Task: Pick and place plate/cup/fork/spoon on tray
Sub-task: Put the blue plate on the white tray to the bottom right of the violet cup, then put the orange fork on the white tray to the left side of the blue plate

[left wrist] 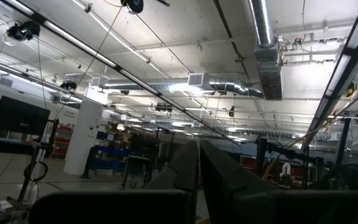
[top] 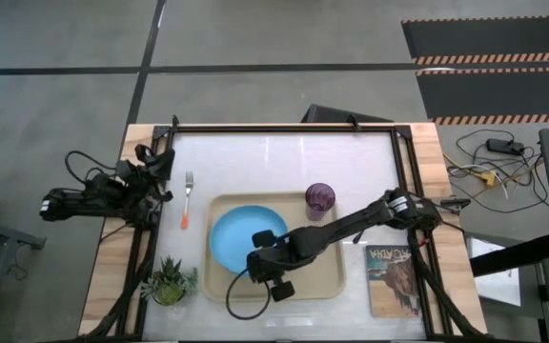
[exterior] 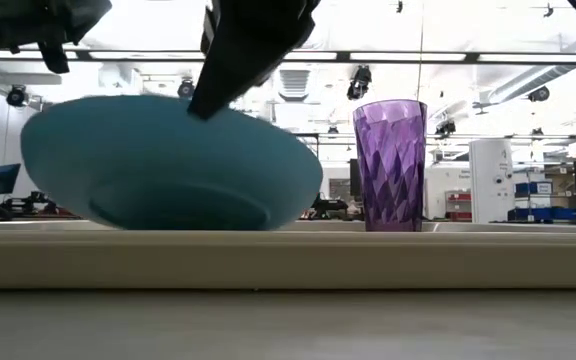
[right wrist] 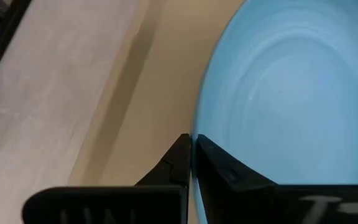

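1. The white-topped table (top: 284, 157) with light wood edges stands on a grey floor (top: 55, 57) marked with dark lines; hazard-striped mats (top: 489, 57) lie beyond it.
2. The large cream-beige rectangular tray (top: 322, 272) carries the round light-blue plate (top: 236, 238) and the translucent purple ribbed cup (top: 319, 201).
3. The right claw (top: 260, 250) is clamped on the plate's rim.
4. The left claw (left wrist: 199, 180), fingers pressed together, points into a room with ceiling ducts.
5. The orange-handled fork (top: 188, 200), a potted plant (top: 170, 283) and a printed book (top: 393, 276) lie on the table.
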Robot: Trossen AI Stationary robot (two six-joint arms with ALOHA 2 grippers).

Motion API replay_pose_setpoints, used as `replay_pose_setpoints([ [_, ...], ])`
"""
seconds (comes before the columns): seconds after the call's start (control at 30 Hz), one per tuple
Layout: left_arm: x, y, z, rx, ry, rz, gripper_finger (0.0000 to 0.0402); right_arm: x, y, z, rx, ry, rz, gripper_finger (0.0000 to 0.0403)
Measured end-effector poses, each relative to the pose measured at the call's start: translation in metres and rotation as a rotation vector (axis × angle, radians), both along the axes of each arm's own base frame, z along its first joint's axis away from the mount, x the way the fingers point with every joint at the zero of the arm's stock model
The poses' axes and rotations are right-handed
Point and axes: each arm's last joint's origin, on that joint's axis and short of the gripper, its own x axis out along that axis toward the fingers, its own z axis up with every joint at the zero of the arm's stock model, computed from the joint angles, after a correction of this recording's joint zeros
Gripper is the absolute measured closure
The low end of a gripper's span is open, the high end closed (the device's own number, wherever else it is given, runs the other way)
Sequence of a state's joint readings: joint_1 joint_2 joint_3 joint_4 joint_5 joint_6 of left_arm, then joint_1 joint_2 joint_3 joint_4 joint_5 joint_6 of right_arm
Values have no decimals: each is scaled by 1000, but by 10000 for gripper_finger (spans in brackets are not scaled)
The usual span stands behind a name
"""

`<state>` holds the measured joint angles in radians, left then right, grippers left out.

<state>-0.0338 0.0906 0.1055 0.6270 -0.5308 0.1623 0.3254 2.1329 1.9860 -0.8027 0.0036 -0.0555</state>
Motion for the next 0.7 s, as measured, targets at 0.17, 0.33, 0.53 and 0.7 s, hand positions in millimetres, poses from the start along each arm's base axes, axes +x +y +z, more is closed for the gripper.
replay_pose_setpoints([
  [0.17,0,0,0,1,-6,0,402,3,1,-12,11,30,-34,394],
  [0.33,-1,0,1,1,-17,0,402,4,1,-17,16,41,-50,390],
  [0.53,-2,0,2,1,-31,0,402,7,1,-16,38,19,-74,343],
  [0.7,-3,0,4,1,-47,-1,402,4,0,-12,29,29,-66,296],
])
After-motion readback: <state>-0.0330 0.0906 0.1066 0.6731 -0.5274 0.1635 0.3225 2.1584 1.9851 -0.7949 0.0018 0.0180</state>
